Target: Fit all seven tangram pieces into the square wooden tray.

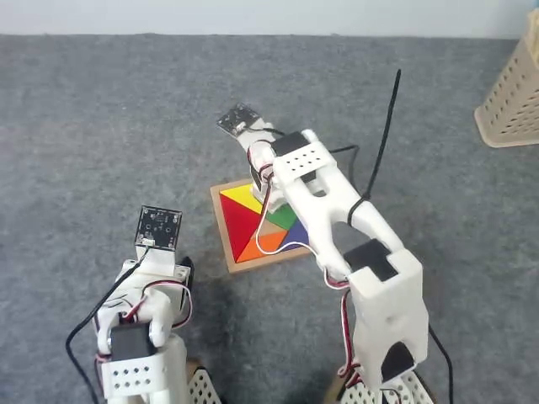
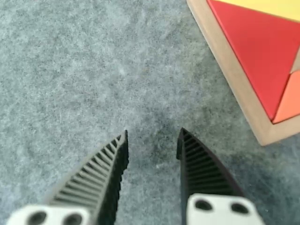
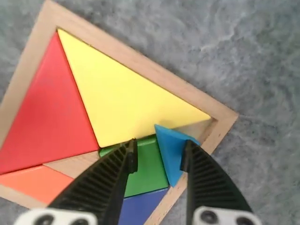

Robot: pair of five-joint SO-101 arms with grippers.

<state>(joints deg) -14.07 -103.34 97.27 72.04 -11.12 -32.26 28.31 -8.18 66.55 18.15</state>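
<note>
Left claw spread, holding nothing, low over the grey felt surface, near one edge of the square wooden tray. Tray lies flat mid-surface. In it: red large triangle, yellow large triangle, orange parallelogram, green piece, dark blue piece. Bare wood shows between red and orange. Right claw spread over a tray corner, fingers either side of the small blue triangle, which sits tilted, partly over green, not flat. Cannot tell if a finger touches it. Beige perforated bin far right.
</note>
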